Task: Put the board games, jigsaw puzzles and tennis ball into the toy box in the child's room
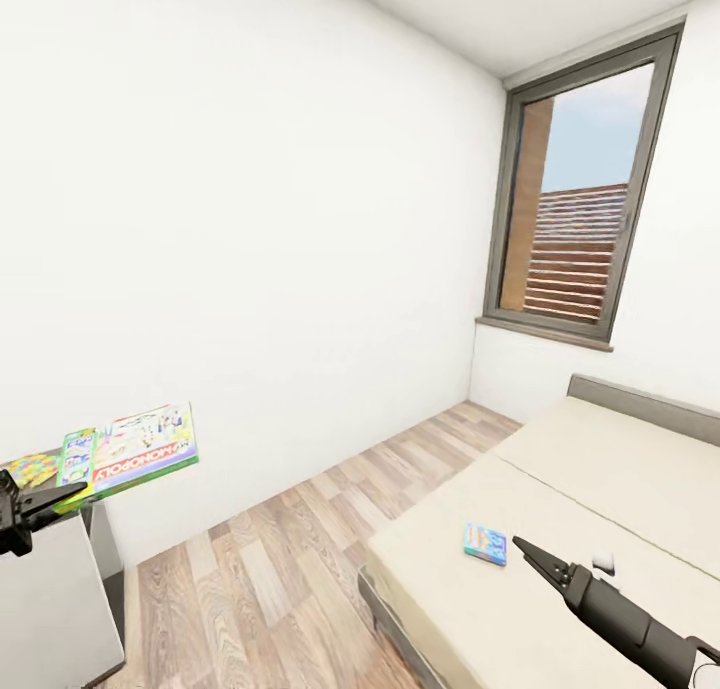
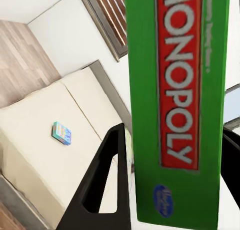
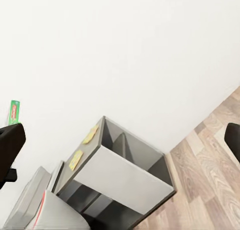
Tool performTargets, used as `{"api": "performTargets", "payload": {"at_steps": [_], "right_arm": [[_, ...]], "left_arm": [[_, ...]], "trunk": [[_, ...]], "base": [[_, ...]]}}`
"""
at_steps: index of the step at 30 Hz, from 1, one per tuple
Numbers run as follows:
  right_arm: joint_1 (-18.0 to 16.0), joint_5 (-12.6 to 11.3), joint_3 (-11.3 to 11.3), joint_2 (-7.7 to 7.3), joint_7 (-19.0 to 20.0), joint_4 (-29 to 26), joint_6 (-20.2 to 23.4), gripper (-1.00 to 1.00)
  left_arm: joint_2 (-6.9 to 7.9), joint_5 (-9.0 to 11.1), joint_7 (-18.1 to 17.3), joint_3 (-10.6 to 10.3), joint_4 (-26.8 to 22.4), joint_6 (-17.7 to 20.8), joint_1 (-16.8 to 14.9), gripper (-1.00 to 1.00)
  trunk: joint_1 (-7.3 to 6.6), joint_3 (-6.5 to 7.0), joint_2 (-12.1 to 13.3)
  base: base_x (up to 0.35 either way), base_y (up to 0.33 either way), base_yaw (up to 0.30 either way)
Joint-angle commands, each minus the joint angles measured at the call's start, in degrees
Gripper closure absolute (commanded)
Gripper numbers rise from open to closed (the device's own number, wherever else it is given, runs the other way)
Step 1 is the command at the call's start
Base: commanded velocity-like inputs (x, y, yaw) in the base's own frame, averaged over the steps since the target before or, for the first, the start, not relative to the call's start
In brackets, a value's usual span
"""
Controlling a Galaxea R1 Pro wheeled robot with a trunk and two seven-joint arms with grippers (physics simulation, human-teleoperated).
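Observation:
My left gripper (image 1: 68,495) is shut on the green-edged Monopoly board game (image 1: 140,448), holding it in the air beside the table (image 1: 50,599). In the left wrist view the box (image 2: 177,89) stands between the two black fingers (image 2: 107,180). A multicoloured jigsaw puzzle (image 1: 28,468) lies on the table just behind that gripper. A light blue board game (image 1: 485,544) lies on the bed (image 1: 600,469); it is also in the left wrist view (image 2: 61,133). My right gripper (image 1: 522,546) hovers open just right of it. The right wrist view looks at the table's shelves (image 3: 125,175) with two yellow puzzle sheets (image 3: 90,135) on top.
A white wall runs behind the table. Wood-plank floor (image 1: 290,549) lies between table and bed. A tall grey-framed window (image 1: 580,189) is in the far wall above the bed's head end. A pale grey shape (image 3: 27,205) sits beside the shelves; I cannot tell what it is.

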Motion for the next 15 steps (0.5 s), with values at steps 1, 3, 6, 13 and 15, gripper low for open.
{"api": "performTargets", "payload": {"at_steps": [1, 3, 6, 13, 15], "right_arm": [[0.01, -0.23, -0.03, 0.03, 0.00, -0.50, 0.41, -1.00], [0.01, -0.23, 0.02, 0.18, -0.10, -1.64, 0.52, -1.00], [-0.68, -0.23, 0.65, 0.62, -1.47, -2.33, 0.67, -1.00], [-8.12, -0.28, 7.63, 1.00, -7.85, -3.17, 2.69, -1.00], [-9.44, -0.27, 9.57, 1.12, -9.73, -3.24, 2.73, -1.00]], "left_arm": [[-0.17, -0.23, -0.28, -0.41, -1.27, 0.71, -0.06, 1.00], [-0.98, -0.33, -0.28, -2.92, -3.54, 1.02, -0.03, 1.00], [-1.75, -0.35, -0.28, -6.55, -5.53, 1.45, -0.19, 1.00], [-2.18, -0.32, -0.28, -8.83, -9.02, 1.71, -0.45, 1.00], [-2.16, -0.30, -0.28, -8.71, -9.23, 1.68, -0.47, 1.00]], "trunk": [[-0.21, 0.11, 0.35], [-0.65, 0.47, 1.15], [-1.31, 1.01, 2.36], [-2.85, 2.26, 5.16], [-3.29, 2.62, 5.97]], "base": [[0.000, 0.000, 0.282], [0.000, 0.000, 0.282], [0.000, 0.000, 0.284], [0.000, 0.000, 0.285], [0.000, 0.000, 0.285]]}}
